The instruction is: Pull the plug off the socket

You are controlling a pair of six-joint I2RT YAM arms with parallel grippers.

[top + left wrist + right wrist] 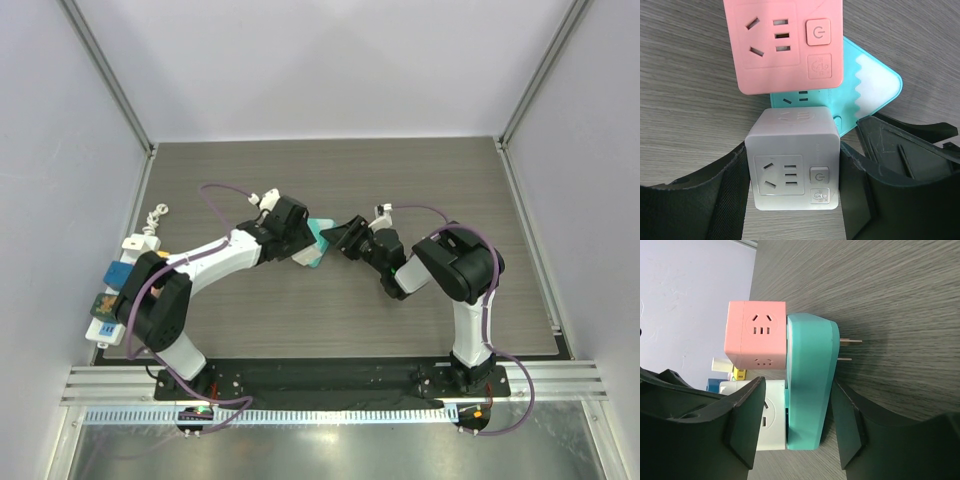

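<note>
Grasp step. Left gripper (pixel 792 202) jaws pinching white plastic cube plug (pixel 792 165), seated beside pink plastic cube plug (pixel 785 45) on flat teal plastic socket block (pixel 807 390), mid grey woodgrain table (pixel 900 300). Right gripper (pixel 797 432) jaws spread, straddling teal block. Next, likely: right clamps block, left pulls cube straight off.

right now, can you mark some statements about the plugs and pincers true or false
1. The white cube sits between the left pincer's fingers. True.
2. The pink cube lies apart from the others. False: it sits flush against the teal adapter, beside the white cube.
3. The teal adapter's prongs stick out bare. True.
4. The right pincer straddles the pink cube. False: its fingers flank the teal adapter and white cube.
</note>
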